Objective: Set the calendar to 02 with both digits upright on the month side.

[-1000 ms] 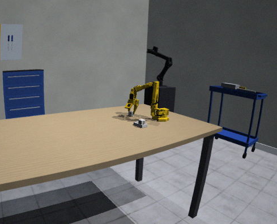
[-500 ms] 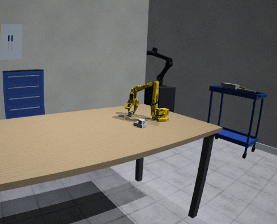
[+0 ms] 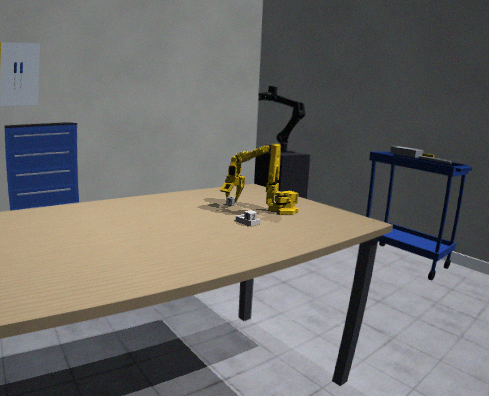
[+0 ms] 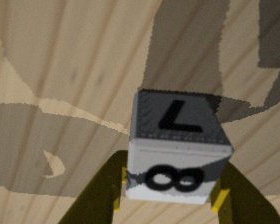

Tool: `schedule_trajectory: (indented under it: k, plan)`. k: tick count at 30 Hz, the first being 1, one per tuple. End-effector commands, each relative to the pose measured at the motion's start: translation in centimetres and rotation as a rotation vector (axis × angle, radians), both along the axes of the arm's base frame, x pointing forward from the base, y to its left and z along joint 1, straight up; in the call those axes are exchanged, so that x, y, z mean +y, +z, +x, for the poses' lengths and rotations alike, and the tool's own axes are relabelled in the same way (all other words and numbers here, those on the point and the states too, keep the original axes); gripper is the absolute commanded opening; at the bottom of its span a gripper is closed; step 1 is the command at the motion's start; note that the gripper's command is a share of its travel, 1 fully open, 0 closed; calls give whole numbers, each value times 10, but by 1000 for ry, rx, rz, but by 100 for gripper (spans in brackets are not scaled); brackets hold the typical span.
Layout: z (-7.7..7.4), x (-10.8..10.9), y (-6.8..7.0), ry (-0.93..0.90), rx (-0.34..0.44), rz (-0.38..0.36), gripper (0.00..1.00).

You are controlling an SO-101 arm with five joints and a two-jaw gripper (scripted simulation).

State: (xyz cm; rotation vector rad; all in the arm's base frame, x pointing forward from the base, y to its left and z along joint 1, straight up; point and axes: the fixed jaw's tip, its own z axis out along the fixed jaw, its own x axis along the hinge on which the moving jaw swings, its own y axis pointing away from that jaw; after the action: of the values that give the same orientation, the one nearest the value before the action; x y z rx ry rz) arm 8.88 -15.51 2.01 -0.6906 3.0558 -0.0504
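My yellow gripper (image 3: 231, 199) (image 4: 172, 197) is shut on a grey number cube (image 3: 229, 200) (image 4: 178, 152), held low over the table. In the wrist view the cube's far face shows a 7 and its near face an 8. The grey tray (image 3: 242, 219) lies flat on the table a little in front of the gripper, toward the table's near side. A second pale cube (image 3: 250, 215) stands in the tray. The month's name and that cube's digits are too small to read.
The arm's yellow base (image 3: 283, 201) stands on the wooden table (image 3: 130, 250) right of the tray, near the far edge. A black arm on a dark pedestal (image 3: 292, 170) stands behind the table. A blue cart (image 3: 420, 200) stands on the floor to the right.
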Motion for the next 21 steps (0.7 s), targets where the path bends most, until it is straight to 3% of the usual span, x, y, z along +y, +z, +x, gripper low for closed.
schedule_trajectory:
  k: [1, 21]
  plan:
    - [0, -3, 2, -16, -12, -17, 14]
    - [0, -3, 2, -16, -12, -17, 24]
